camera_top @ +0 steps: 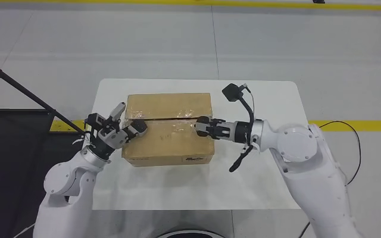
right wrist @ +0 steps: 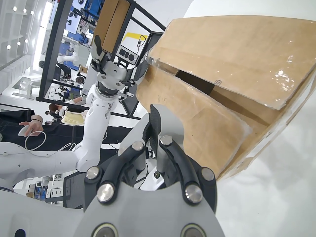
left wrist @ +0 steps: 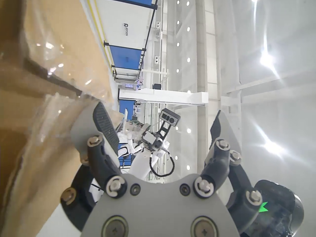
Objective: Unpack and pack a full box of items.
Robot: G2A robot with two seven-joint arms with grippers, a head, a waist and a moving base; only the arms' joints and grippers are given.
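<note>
Broadly, a white table (camera_top: 262, 178) carries the cardboard box (camera_top: 169, 143) at its middle, flaps down, with a dark gap showing along the seam that runs left to right. Clear tape (right wrist: 284, 80) lies wrinkled over that seam. At the box's left end the left gripper (camera_top: 131, 117) is spread wide, one pad (left wrist: 105, 124) against the taped cardboard edge. The right gripper (camera_top: 200, 127) sits at the box's right end by the seam; its fingers are pressed together.

The cardboard box (right wrist: 234, 57) lies on the table (right wrist: 271, 186), seam gaping, left gripper (right wrist: 119, 51) at its left end, fingers (right wrist: 141, 69) spread
</note>
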